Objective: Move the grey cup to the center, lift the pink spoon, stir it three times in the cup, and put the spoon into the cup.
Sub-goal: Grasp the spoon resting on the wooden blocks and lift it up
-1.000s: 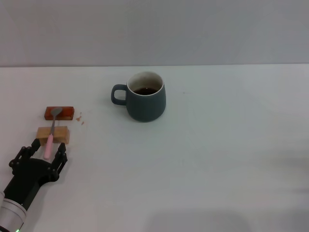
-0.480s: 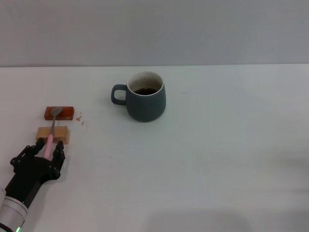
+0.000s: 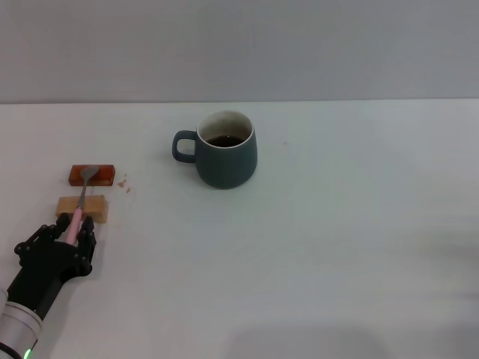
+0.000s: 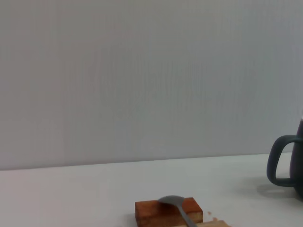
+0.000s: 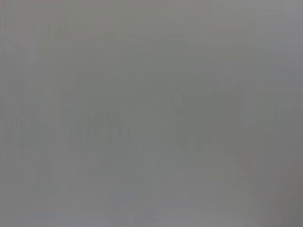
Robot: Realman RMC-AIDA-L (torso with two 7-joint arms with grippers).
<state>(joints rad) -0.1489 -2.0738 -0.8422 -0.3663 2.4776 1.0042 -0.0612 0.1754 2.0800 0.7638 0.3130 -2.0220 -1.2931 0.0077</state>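
The left claw (image 3: 72, 226) sits low on the table (image 3: 337, 247) with its fingers closing around the pink end of the spoon (image 3: 79, 209). The spoon runs away from the claw across a tan block (image 3: 82, 208) just ahead, its bowl resting on a red-brown block (image 3: 92, 175) beyond. The cup (image 3: 225, 149), dark drink inside, stands well ahead and off to the claw's right. To lift well, I'd raise straight up and keep the spoon level until it clears both blocks; the right claw is out of sight.
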